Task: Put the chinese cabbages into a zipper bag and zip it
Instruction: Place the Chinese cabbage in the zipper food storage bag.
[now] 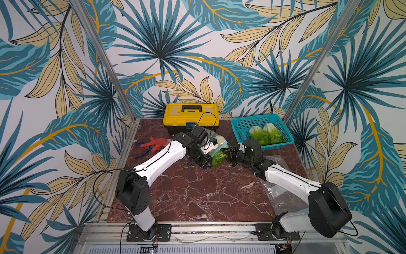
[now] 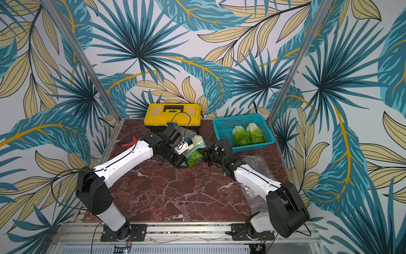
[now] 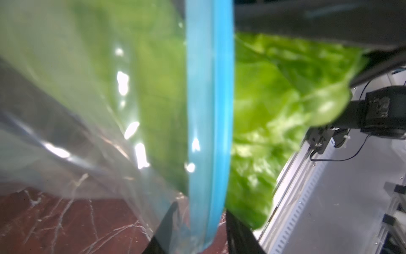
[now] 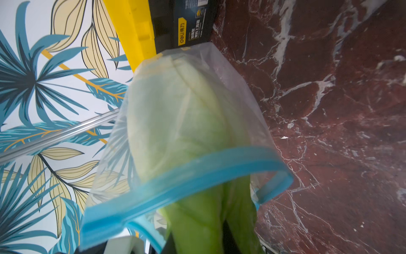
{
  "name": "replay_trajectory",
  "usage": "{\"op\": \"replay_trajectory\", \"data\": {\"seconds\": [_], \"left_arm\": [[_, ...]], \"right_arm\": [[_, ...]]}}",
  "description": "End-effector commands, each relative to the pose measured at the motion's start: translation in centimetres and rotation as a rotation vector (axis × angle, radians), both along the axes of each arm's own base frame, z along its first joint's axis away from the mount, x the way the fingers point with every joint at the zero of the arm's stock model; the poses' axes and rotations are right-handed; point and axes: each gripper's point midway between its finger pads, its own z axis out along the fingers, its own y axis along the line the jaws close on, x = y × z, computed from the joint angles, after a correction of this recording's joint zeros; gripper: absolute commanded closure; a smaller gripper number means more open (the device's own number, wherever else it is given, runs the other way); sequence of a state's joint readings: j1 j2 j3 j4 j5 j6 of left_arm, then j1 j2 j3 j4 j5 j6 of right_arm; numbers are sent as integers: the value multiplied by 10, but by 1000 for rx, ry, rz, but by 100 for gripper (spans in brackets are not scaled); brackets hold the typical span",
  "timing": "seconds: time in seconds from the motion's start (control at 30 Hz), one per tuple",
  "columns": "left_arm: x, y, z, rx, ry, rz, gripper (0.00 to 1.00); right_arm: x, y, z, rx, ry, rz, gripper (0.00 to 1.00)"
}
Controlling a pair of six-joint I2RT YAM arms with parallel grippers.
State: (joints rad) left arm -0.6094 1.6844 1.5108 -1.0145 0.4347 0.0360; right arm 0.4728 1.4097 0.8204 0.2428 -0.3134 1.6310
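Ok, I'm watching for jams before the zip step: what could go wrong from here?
The chinese cabbage in the zipper bag has its leaves past the blue zip strip; zipping would likely catch them. The right pincer gripping those leaves may tear them. Two chinese cabbages wait in the teal basket; the bag already looks snug.

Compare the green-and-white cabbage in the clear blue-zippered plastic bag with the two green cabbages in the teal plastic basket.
The bagged cabbage sits base-first in the bag, leaves sticking out; the basket cabbages lie bare in the basket. The right gripper grips the bagged cabbage; nothing touches the basket cabbages. All share crinkled green leaves.
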Motion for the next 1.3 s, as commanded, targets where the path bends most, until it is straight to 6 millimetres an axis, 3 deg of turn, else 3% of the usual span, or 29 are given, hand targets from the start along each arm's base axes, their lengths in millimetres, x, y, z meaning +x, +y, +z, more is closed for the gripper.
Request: {"op": "replay_trajectory", "data": {"seconds": [0.0, 0.13, 0.3, 0.53, 0.8, 0.93, 1.1, 1.27], "left_arm": [[5, 4, 22, -74, -35, 25, 52], [19, 26, 11, -44, -78, 110, 49], [31, 32, -12, 10, -119, 140, 45], [45, 23, -18, -31, -181, 165, 42], [60, 9, -21, -72, -278, 161, 49], [62, 5, -21, -93, -316, 150, 56], [62, 11, -26, -60, -341, 145, 77], [48, 8, -14, -104, -345, 98, 95]], "right_arm": [[14, -5, -2, 2, 8, -77, 100], [18, -4, -6, 1, 16, -84, 100], [20, -6, -2, -5, 12, -97, 100], [19, -7, -2, 1, 20, -104, 100], [20, -4, 2, 14, 16, -97, 100], [20, -4, 3, 17, 15, -100, 100], [19, -5, 2, 14, 17, -102, 100], [24, -9, 6, 4, -14, -128, 100]]}}
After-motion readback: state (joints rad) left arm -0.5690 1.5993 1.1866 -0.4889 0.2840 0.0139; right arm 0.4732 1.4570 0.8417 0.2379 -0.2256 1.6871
